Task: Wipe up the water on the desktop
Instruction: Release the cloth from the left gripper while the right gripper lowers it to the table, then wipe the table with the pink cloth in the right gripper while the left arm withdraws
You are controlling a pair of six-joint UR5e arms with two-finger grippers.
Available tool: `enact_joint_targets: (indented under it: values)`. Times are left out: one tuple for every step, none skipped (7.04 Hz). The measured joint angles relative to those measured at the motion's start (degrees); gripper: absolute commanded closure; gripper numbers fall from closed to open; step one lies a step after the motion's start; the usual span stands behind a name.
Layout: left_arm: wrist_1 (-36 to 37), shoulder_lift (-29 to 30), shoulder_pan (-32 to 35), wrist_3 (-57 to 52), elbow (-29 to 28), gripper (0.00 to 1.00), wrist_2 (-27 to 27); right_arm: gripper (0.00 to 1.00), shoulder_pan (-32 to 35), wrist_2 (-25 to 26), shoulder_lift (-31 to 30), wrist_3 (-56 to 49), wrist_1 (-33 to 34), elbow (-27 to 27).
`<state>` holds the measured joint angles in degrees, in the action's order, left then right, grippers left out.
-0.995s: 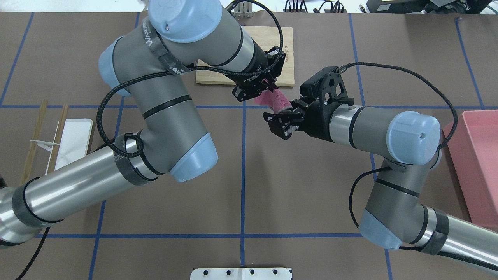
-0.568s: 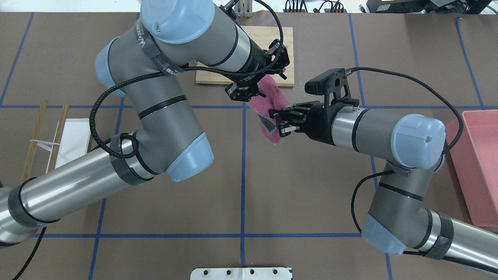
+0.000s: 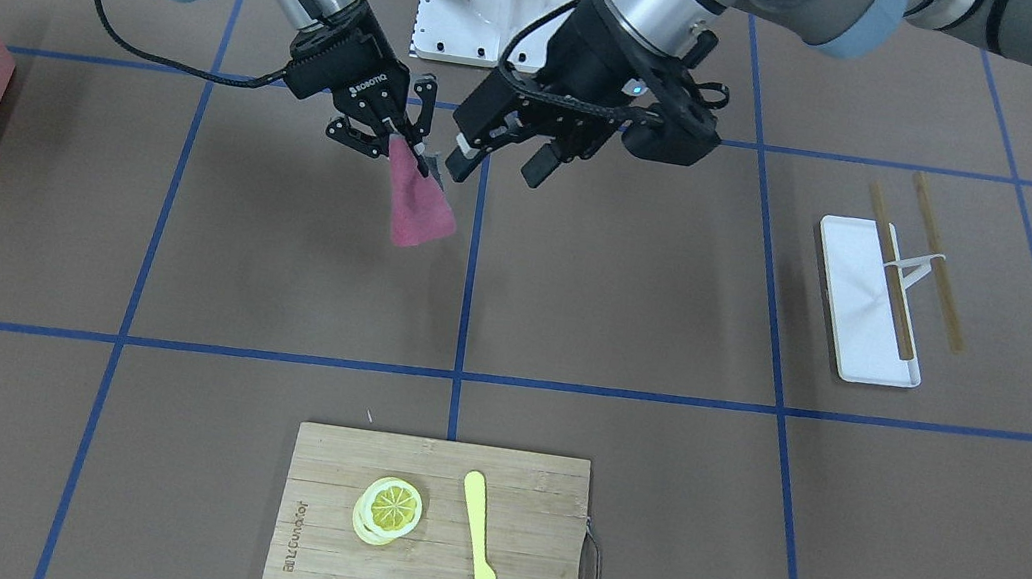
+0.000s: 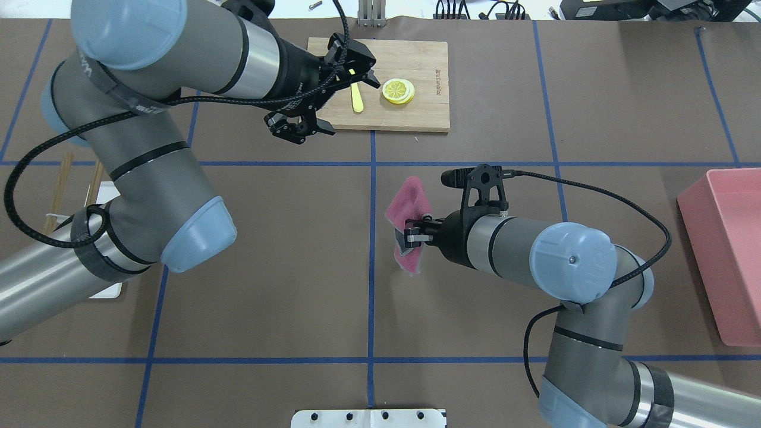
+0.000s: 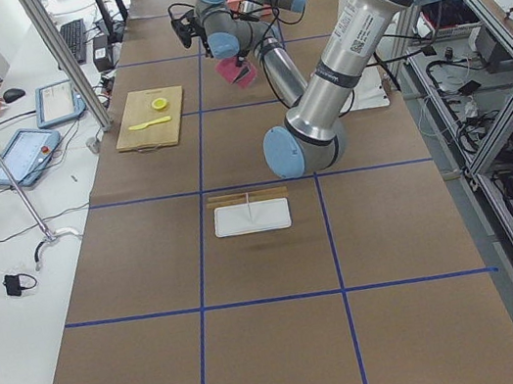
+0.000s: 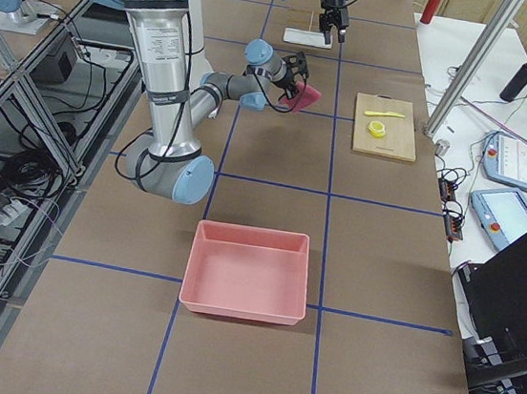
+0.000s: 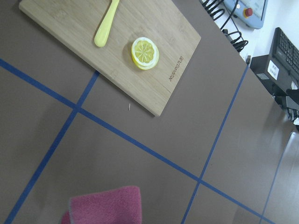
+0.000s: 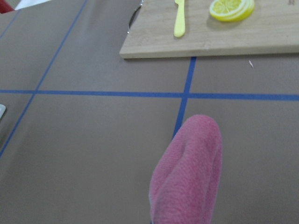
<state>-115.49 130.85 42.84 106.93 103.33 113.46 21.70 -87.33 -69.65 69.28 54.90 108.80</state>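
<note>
While left claw (image 3: 496, 164) gapes wide, right claw (image 3: 398, 144) pinches pink cloth (image 3: 420, 205).

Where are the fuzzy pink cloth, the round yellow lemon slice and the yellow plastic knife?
Fuzzy pink cloth (image 4: 406, 201), overhead view, its upper fold.
Round yellow lemon slice (image 4: 398, 90), overhead view, its middle.
Yellow plastic knife (image 3: 476, 546), front-facing view, mid-length.

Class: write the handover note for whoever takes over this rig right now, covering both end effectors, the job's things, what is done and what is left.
Right end effector: shut on the pink cloth, held over the desktop near its middle.
Left end effector: open, empty, by the cutting board.
Done: cloth in hand.
To do: no water shows in any view; find it, then wipe.
</note>
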Motion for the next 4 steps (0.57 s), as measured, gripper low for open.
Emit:
enact_joint_targets:
  values:
    - [-2.0,-1.5,0.5,0.0,0.3,0.03,0.0,1.00,-1.3,0.2,-0.3,1.8,4.6,0.3]
    - [-2.8,-2.1,0.7,0.0,0.4,0.03,0.0,1.00,-1.9,0.1,-1.0,2.2,10.4,1.0]
    - [-3.1,-2.3,0.7,0.0,0.4,0.03,0.0,1.00,-1.6,-1.4,-2.6,2.0,16.5,3.2]
    - [-3.1,-2.4,0.7,0.0,0.4,0.03,0.1,1.00,0.6,-5.1,-5.7,0.8,21.0,6.2]
